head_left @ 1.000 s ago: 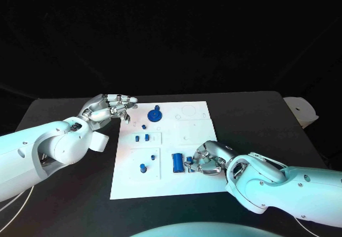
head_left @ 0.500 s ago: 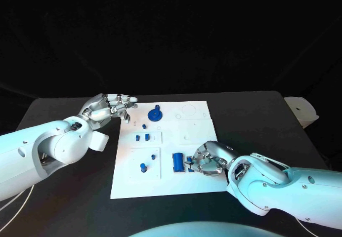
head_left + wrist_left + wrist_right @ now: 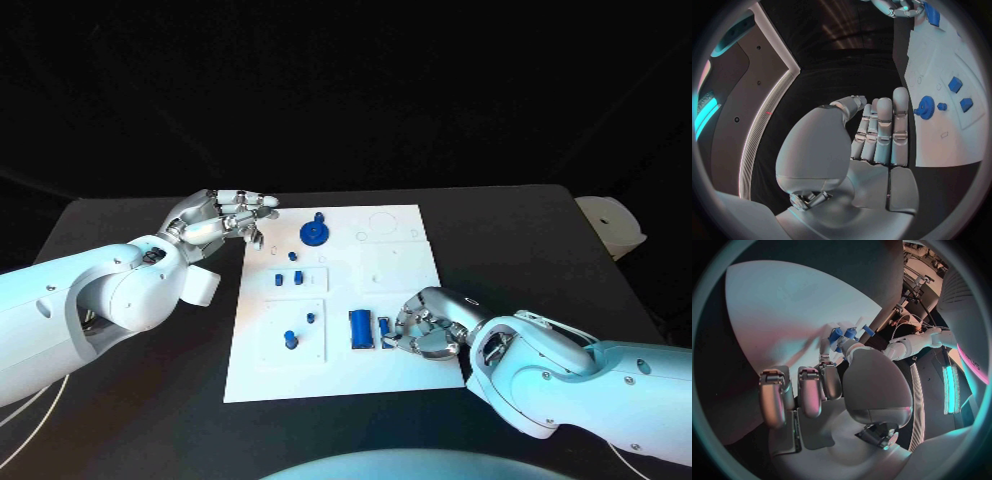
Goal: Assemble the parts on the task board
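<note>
**Small blue parts need a light, exact pinch**

While the right hand [image 3: 426, 325] is held above the task board [image 3: 404, 260] with its fingers [image 3: 831, 381] curled over a small blue part [image 3: 385, 328], the left hand [image 3: 219, 218] hovers open at the board's far corner. I judge the parts light, stiff and smooth; pinch the flat sides, beside the long blue block [image 3: 361, 328].

Two glossy white arms, rounded bulbous shells at forearm and wrist. Left robot hand [image 3: 221, 217] and right robot hand [image 3: 426, 322]: silver metal, segmented fingers [image 3: 900, 120] with darker seams between links, smooth domed palm cover. Thin pale cable trails beneath left arm [image 3: 101, 300]. Small screws dot shell of right arm [image 3: 577, 385].
</note>
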